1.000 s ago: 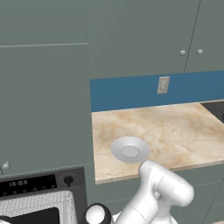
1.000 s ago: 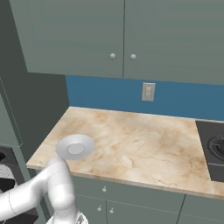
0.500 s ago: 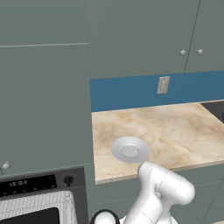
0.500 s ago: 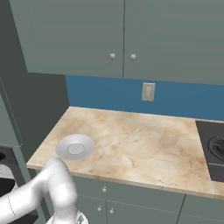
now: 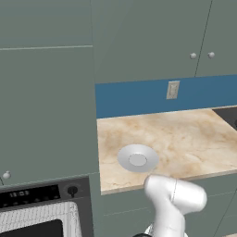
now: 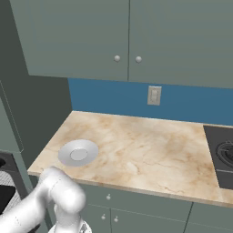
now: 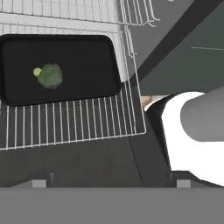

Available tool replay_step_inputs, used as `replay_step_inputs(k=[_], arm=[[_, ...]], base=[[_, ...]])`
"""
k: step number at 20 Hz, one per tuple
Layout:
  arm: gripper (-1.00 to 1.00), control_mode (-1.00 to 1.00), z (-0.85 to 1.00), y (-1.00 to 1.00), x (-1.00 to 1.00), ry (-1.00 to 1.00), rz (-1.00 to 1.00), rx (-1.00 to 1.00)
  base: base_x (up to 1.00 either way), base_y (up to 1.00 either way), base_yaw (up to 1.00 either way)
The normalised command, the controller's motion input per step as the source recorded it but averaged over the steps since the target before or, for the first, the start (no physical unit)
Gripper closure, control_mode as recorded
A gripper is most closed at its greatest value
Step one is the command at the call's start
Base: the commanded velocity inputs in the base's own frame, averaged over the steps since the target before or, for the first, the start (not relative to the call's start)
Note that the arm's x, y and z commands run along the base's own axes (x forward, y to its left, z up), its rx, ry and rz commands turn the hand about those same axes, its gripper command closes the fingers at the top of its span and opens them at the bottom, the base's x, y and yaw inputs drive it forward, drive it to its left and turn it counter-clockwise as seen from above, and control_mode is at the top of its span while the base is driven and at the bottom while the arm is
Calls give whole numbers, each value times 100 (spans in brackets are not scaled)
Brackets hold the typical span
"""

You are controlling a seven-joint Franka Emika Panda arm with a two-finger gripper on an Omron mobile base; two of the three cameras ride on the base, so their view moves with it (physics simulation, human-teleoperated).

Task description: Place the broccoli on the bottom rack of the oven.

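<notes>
The broccoli [image 7: 49, 75], a small green floret with a pale stem end, lies on a black rectangular tray [image 7: 87, 57] resting on a wire oven rack [image 7: 78, 122]. My gripper [image 7: 110, 183] is open, well back from the floret, with its fingertips [image 7: 38, 183] wide apart and nothing between them. The oven [image 5: 41, 210] sits at the lower left of the left base view, with a black control strip, a round knob [image 5: 71, 190], a speckled door and a dark window. The arm [image 5: 172, 203] bends down below the counter front.
A round grey plate [image 5: 137, 159] rests on the marble counter [image 5: 185, 139] near its front left corner, also the plate [image 6: 78, 152] in the right base view. More rack wires [image 7: 65, 11] show beyond the tray. A cooktop [image 6: 223, 154] lies at the counter's right end.
The arm has sunk lower: its dark wrist joint has dropped out of the bottom of the left base view. The plate and counter have not moved.
</notes>
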Motion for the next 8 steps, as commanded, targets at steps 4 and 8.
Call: replay_step_inputs(k=[4,8], arm=[[-100,-100,48,-100,-54,0,-11,33],[-100,-100,39,-100,-43,0,-12,35]], base=[[0,0,0],[0,0,0]])
